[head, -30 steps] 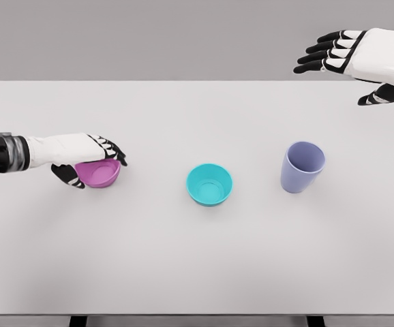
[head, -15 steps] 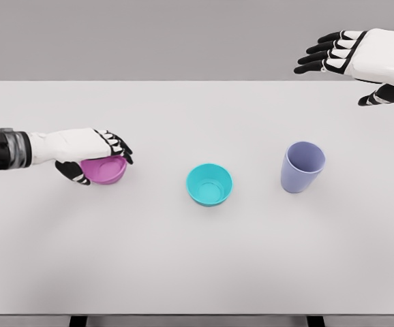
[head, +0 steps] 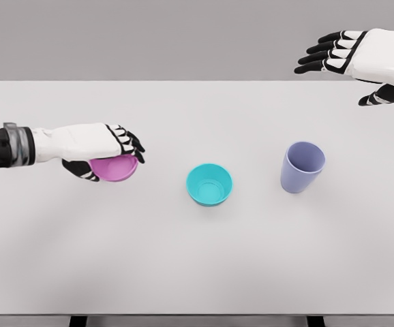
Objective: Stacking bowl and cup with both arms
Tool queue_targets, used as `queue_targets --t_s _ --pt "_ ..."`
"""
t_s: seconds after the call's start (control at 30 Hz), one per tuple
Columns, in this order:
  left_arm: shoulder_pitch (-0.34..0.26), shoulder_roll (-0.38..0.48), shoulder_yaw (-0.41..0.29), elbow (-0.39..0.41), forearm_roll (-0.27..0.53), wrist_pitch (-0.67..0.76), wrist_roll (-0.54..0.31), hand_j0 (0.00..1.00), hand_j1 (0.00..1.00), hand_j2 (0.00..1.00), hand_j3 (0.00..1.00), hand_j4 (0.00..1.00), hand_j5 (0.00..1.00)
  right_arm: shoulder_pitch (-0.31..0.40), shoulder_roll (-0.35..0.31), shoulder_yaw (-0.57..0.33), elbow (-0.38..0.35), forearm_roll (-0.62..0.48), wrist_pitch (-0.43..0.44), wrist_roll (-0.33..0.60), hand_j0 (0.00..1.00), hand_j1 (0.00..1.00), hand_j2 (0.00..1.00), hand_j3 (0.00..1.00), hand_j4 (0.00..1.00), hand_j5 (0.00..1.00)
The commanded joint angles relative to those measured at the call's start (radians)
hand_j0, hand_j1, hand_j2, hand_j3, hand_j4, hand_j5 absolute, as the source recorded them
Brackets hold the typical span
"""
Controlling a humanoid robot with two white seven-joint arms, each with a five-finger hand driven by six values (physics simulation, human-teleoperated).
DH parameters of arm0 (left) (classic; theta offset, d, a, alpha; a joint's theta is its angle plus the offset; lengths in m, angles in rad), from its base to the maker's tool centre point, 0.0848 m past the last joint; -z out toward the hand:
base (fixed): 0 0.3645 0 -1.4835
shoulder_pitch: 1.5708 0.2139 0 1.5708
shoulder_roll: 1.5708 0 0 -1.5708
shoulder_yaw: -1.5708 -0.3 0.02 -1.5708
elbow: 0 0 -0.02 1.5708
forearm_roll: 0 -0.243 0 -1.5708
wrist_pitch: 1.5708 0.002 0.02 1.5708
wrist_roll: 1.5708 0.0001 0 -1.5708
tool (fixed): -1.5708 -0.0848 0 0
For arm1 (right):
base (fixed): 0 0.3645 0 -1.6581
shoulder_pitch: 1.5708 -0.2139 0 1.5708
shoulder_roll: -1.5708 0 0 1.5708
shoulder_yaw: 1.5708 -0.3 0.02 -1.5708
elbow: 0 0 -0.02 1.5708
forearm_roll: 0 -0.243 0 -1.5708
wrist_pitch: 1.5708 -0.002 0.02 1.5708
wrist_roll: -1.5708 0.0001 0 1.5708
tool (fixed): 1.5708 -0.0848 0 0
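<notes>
Now the white table (head: pixel 197 259) fills most of the frame, and over its left side my left hand (head: pixel 101 150) has carried the pink bowl (head: pixel 114 167) further toward the centre than a second ago; it sat near the left edge then and has slid to the right in both steps since. My fingers (head: pixel 130 142) are curled over the bowl's far rim while the thumb (head: pixel 81 170) hooks under its near side, so the bowl is pinched between them, hanging just below my palm. Its mouth faces roughly straight up; whether it touches the table I cannot tell.

My right hand (head: pixel 343 58) hovers in the upper right corner, unchanged from before, fingers spread and pointing left, holding nothing.

Right of centre stands the lavender cup (head: pixel 302 167), upright with its mouth leaning slightly toward the upper right, in the same spot as earlier. At the centre sits the teal bowl (head: pixel 209 184), mouth up, also unmoved, well apart from the pink bowl and the cup.
</notes>
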Motion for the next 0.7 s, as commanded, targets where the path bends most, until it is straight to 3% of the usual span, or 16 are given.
queue_targets --t_s 0.0,0.67 --pt "0.0 0.0 0.0 -0.013 0.005 0.002 0.001 0.73 0.73 0.73 0.73 0.73 0.73 0.0 0.001 -0.001 0.0 -0.005 0.003 -0.001 1.0 1.0 1.0 1.0 1.0 1.0" --pt "-0.028 -0.046 -0.014 -0.053 0.0 -0.005 0.001 0.73 0.73 0.73 0.73 0.73 0.73 0.025 0.0 -0.001 0.0 -0.005 0.003 -0.001 1.0 1.0 1.0 1.0 1.0 1.0"
